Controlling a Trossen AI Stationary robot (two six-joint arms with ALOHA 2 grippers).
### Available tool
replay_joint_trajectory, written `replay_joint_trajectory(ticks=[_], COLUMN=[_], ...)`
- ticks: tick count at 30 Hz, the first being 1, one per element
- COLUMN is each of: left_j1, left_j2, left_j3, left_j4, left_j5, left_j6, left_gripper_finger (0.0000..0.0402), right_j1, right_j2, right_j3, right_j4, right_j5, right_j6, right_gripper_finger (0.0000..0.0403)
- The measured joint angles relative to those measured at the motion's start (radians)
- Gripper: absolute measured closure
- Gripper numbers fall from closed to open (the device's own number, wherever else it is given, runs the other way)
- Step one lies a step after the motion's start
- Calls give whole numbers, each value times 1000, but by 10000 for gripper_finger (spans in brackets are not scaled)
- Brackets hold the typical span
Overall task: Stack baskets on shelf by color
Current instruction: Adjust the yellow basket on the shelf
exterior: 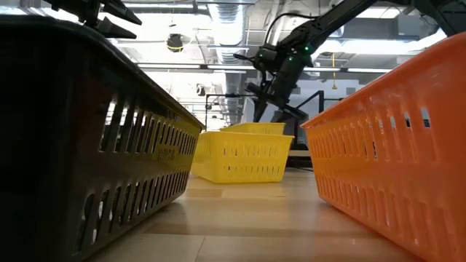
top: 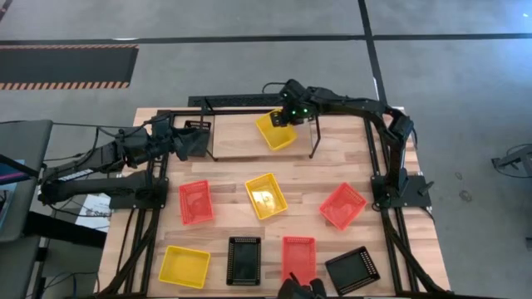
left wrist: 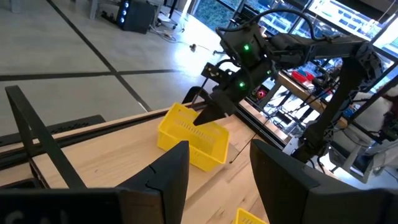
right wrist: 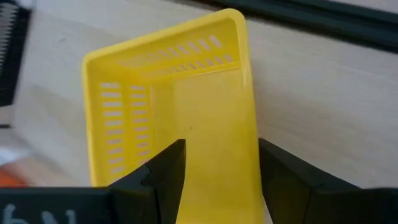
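Eight baskets plainly in sight on a pale wood-plank tabletop [top: 233, 178], edged by a black frame [top: 378, 133].

Toward the far edge, a low shelf [top: 314, 137] of thin black tubing. Inside its outline, one yellow basket [top: 276, 130], turned at an angle to the rails. Right hand [top: 284, 116] directly over that basket's far end, fingers spread, one on either side of a long wall, not closed on it.

Left hand [top: 193, 143] at the shelf's left end, open, nothing between its fingers in the left wrist view. Something dark and perforated just beside it; impossible to tell whether another basket.

Middle row across the tabletop:
- red-orange basket [top: 196, 202] on the left
- second yellow basket [top: 266, 195] in the centre
- second red-orange basket [top: 342, 205] on the right, skewed

Near row:
- third yellow basket [top: 184, 266]
- black basket [top: 243, 260]
- third red-orange basket [top: 298, 257]
- second black basket [top: 352, 270], also skewed

All apart from one another, none stacked.

Around the tabletop, grey concrete floor [top: 249, 58] crossed by dark lines, with a black mat [top: 66, 65] bordered in orange hazard stripes at the far left. From tabletop height, an open industrial ceiling with pipes, ducts and strip lights. Bright windows and cluttered equipment beyond the shelf in the left wrist view.
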State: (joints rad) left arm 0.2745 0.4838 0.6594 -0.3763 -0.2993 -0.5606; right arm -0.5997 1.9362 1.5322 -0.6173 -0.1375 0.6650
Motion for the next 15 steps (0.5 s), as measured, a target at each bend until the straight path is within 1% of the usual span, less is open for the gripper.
replay_joint_trajectory(ticks=[3,15], left_j1=[0,0], left_j2=[0,0], left_j3=[0,0], left_j4=[0,0], left_j5=[0,-2], left_j6=[0,8], left_gripper_finger=[244,244], right_j1=[6,30], right_j2=[0,0], right_j3=[0,0], right_j4=[14,82], right_j5=[-17,-15], right_j6=[-7,-17], right_gripper_finger=[195,199])
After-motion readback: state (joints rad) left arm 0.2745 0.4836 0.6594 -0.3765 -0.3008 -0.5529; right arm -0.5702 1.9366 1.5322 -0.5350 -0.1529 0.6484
